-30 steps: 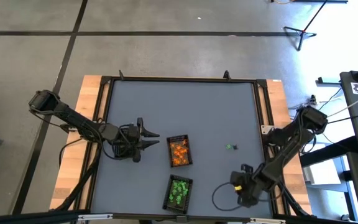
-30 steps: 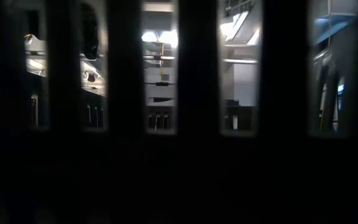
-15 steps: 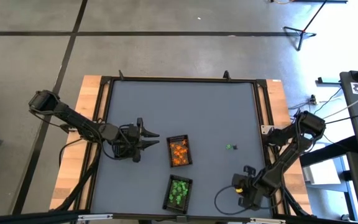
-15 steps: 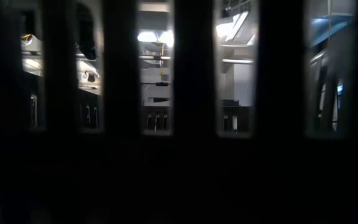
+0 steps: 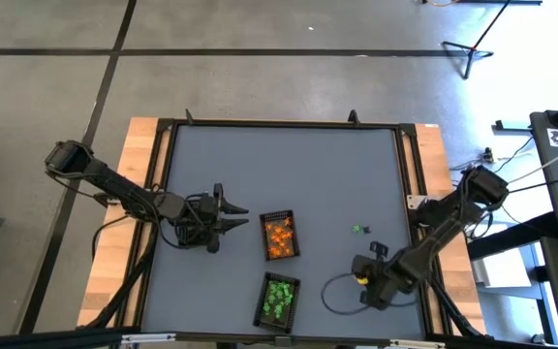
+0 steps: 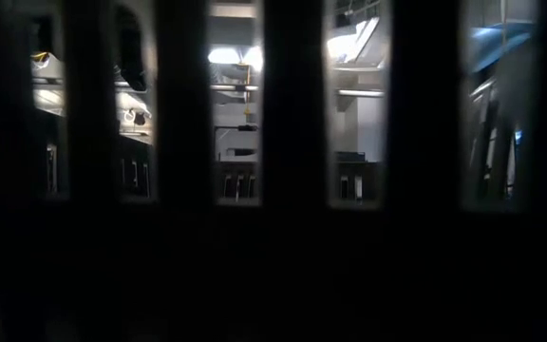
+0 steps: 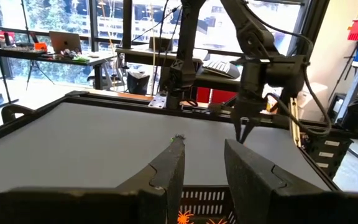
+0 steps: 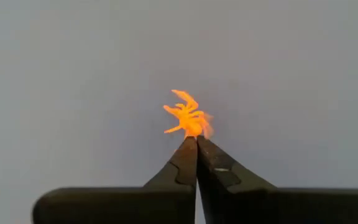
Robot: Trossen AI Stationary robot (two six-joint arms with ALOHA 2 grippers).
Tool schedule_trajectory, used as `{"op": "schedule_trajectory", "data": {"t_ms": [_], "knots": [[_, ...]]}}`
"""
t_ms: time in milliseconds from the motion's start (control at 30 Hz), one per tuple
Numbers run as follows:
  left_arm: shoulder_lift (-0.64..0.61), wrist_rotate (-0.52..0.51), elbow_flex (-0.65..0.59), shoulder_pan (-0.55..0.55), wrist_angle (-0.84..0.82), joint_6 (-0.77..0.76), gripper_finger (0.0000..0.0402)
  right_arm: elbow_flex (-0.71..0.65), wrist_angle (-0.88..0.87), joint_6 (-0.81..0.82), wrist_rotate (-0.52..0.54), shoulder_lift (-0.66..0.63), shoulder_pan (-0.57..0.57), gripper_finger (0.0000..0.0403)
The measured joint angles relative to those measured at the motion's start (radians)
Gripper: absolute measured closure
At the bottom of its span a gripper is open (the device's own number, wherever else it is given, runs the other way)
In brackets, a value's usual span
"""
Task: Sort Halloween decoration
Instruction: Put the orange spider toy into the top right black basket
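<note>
The Halloween decoration shows as orange trinkets in a dark tray [image 5: 279, 236], green ones in a second tray [image 5: 279, 299] nearer the front edge, one loose green piece [image 5: 359, 230] lying on the grey mat, and an orange spider [image 8: 188, 115]. My right gripper [image 8: 196, 138] is shut on that spider at the front right of the table [image 5: 361, 274], pointing steeply down. Left of the orange tray, my left gripper [image 5: 238, 221] hovers level and open, its fingers [image 7: 204, 163] with nothing between them. My right gripper pinches the orange spider by one edge of its body [image 8: 194, 130] at the very tips of its two fingers, coming from above. The rest of the spider sticks out past the tips. Whether it rests on the mat or is lifted, I cannot tell.
A raised dark frame [image 5: 402, 194] borders the grey mat, with wood strips outside it. Bare mat lies across the far half. The low view is blocked by a dark slotted thing [image 6: 292, 114] right in front of the camera.
My right gripper has moved a little toward the table's left edge and slightly toward the far edge, after first drifting back toward the near right corner.
</note>
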Motion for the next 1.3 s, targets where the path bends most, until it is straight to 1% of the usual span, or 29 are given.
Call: {"op": "schedule_trajectory", "data": {"t_ms": [367, 433, 500, 633, 733, 800, 900, 967, 1067, 1167, 1233, 1300], "knots": [[0.0, 0.0, 0.0, 0.0, -0.003, 0.003, 0.0295, 0.019, 0.049, -0.44, 0.011, -0.064, -0.321, 0.0401], [0.0, 0.0, 0.0, 0.0, -0.006, 0.003, 0.0295, 0.037, 0.038, -0.487, -0.021, -0.064, -0.361, 0.0402], [0.0, 0.0, 0.0, 0.0, -0.014, 0.003, 0.0295, 0.04, 0.026, -0.503, -0.083, -0.065, -0.383, 0.0401], [0.0, 0.0, 0.0, 0.0, -0.024, 0.002, 0.0295, 0.04, 0.0, -0.448, -0.213, -0.064, -0.365, 0.0384], [0.0, -0.001, 0.0, 0.0, -0.024, 0.001, 0.0295, 0.04, -0.003, -0.382, -0.252, -0.062, -0.305, 0.0356], [0.0, 0.0, 0.0, 0.0, -0.024, -0.001, 0.0295, 0.04, -0.006, -0.314, -0.243, -0.062, -0.263, 0.0332], [0.0, -0.001, 0.0, 0.0, -0.024, -0.02, 0.0295, 0.04, -0.015, -0.243, -0.159, -0.054, -0.215, 0.0292], [0.0, -0.001, 0.0, 0.0, -0.022, -0.022, 0.0295, 0.04, -0.015, -0.214, -0.094, -0.037, -0.192, 0.0267], [0.0, -0.001, 0.0, 0.0, -0.016, -0.023, 0.0295, 0.04, -0.01, -0.203, -0.069, 0.012, -0.179, 0.0237], [0.0, -0.001, 0.0, 0.0, -0.006, -0.023, 0.0295, 0.04, -0.008, -0.203, -0.087, 0.076, -0.18, 0.0222], [0.0, -0.001, 0.0, 0.0, -0.003, -0.023, 0.0295, 0.046, -0.004, -0.203, -0.093, 0.104, -0.18, 0.022], [0.0, -0.001, 0.0, 0.0, -0.001, -0.024, 0.0295, 0.047, -0.009, -0.207, -0.103, 0.128, -0.18, 0.0228]]}}
